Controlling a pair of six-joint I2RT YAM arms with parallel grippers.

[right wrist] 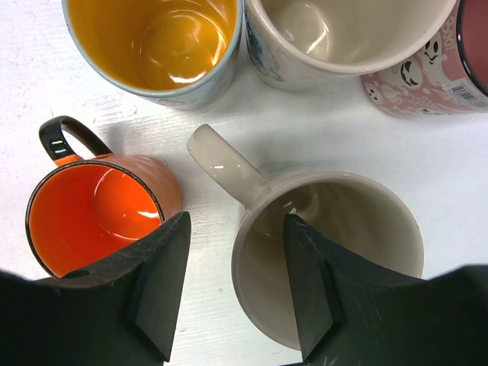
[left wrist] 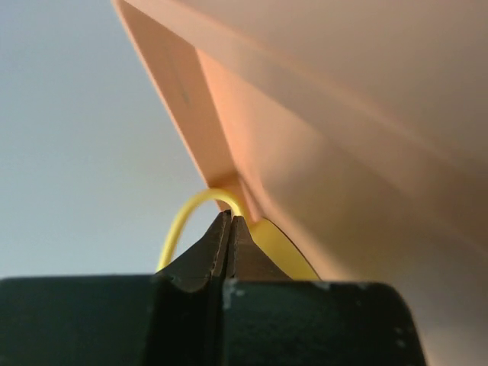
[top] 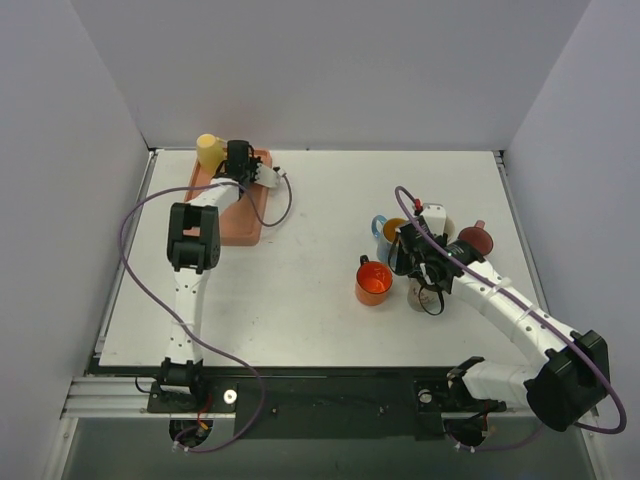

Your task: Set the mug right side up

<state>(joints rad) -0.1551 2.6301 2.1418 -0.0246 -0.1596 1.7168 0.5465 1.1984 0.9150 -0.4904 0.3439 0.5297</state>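
A yellow mug (top: 209,150) sits at the far left corner of the salmon tray (top: 240,225). My left gripper (top: 238,160) is right beside it. In the left wrist view the gripper (left wrist: 229,219) is shut, its tips against the thin yellow handle loop (left wrist: 183,221), with the mug body (left wrist: 284,255) and the tray wall (left wrist: 320,152) just behind. Nothing shows between the jaws. My right gripper (right wrist: 236,219) is open over an upright beige mug (right wrist: 335,244). One finger is inside the rim and the other outside it, near the handle.
Upright mugs cluster at the right: orange (top: 373,283), blue with yellow inside (top: 388,230), cream (right wrist: 343,34), maroon (top: 476,240) and the beige one (top: 424,294). White walls enclose the table on three sides.
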